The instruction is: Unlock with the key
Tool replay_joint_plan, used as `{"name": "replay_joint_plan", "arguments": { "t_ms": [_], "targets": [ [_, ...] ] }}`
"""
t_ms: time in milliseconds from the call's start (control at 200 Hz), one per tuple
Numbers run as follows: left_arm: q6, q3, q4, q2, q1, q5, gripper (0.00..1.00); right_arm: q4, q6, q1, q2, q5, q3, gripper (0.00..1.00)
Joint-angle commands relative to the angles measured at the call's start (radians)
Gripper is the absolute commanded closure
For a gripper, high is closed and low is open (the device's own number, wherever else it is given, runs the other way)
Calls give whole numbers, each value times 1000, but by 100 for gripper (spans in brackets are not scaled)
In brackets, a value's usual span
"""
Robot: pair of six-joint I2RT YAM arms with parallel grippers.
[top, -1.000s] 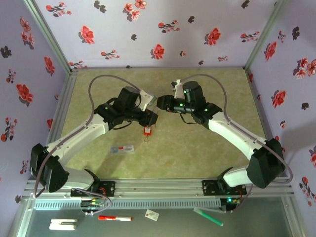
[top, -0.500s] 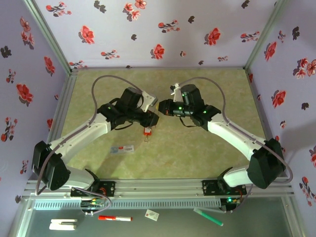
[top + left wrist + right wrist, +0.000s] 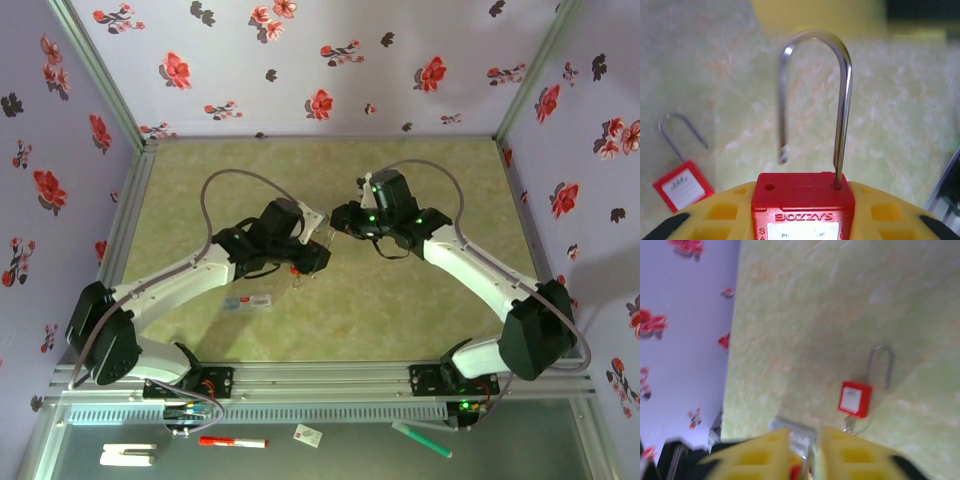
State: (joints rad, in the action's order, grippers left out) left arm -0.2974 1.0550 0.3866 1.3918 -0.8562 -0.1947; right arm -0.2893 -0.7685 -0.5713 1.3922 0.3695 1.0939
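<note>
Left gripper [image 3: 312, 262] moved toward near edge, right gripper [image 3: 340, 220] backed off right. Left clamps held padlock [image 3: 802, 200] steady for keying, shackle [image 3: 815, 95] already sprung. Right claw: you cannot tell. Key [image 3: 850, 429] probably dark sliver at loose padlock [image 3: 855, 398] base, unsure

Two red rectangular plastic padlocks with steel shackles: near padlock [image 3: 802, 207] at 6 o'clock, far padlock [image 3: 682, 186] at 8 o'clock. Two white-and-black robot arms: left arm [image 3: 170, 275], right arm [image 3: 475, 270]. One white label strip [image 3: 248, 300], one red marker pen [image 3: 232, 441], one green pen [image 3: 420, 438].
</note>
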Motion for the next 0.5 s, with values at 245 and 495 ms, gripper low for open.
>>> {"name": "replay_joint_plan", "arguments": {
  "t_ms": [245, 495],
  "targets": [
    [12, 51, 72, 28, -17, -32, 100, -60, 2, 145, -125, -217, -74, 8],
    [-32, 167, 95, 185, -33, -19, 100, -132, 65, 185, -248, -313, -147, 1]
  ]
}}
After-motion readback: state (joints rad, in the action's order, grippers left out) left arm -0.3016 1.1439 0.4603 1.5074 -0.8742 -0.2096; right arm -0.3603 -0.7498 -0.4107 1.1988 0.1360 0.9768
